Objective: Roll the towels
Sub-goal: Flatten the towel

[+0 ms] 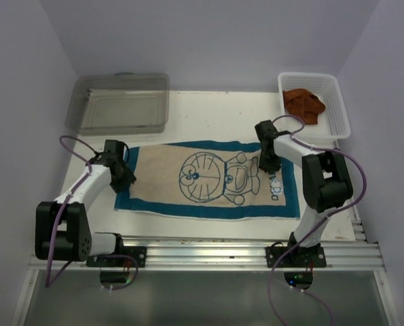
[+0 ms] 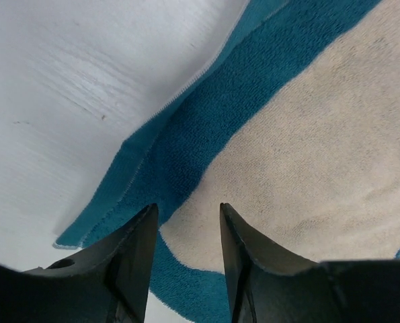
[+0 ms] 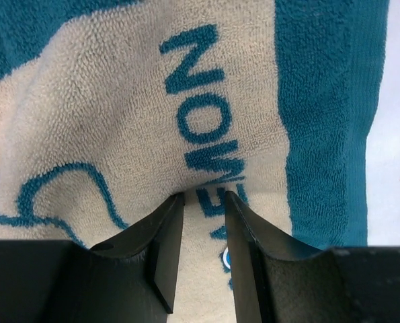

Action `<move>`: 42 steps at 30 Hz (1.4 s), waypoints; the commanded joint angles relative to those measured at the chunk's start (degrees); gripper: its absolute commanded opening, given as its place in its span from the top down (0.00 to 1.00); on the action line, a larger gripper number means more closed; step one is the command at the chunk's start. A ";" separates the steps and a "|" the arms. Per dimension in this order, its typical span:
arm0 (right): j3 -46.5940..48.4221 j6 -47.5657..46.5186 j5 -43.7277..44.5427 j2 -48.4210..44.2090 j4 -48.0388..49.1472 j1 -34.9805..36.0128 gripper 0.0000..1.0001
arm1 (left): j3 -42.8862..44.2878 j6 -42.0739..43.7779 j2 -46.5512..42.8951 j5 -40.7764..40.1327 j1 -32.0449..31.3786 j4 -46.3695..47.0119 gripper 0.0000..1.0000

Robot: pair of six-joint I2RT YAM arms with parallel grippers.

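The cream towel (image 1: 208, 178) lies flat on the bench (image 1: 208, 112). My left pincer (image 2: 188, 214) stands open over its blue corner. My right pincer (image 3: 204, 196) presses the lettered end, cloth puckering between its jaws; gripped or not, I cannot tell. The brown towel (image 1: 305, 103) sits in the basket (image 1: 339, 109).

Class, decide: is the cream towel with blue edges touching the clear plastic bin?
Apart. The top external view shows a strip of bare white table between the cream, blue-edged cloth towel and the clear rectangular plastic bin.
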 commanded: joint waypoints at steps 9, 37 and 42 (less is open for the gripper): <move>5.34 -0.32 -0.02 -1.33 1.01 -0.04 0.64 | 0.13 0.78 -5.90 -0.79 4.54 -3.97 0.39; -5.92 1.00 -3.98 -17.95 -0.92 -0.13 0.62 | -9.36 -13.11 3.41 -1.75 3.84 -3.45 0.67; -7.06 1.79 -4.76 -19.44 -1.62 -0.13 0.62 | -7.44 -12.06 -0.79 -2.62 3.84 -6.26 0.74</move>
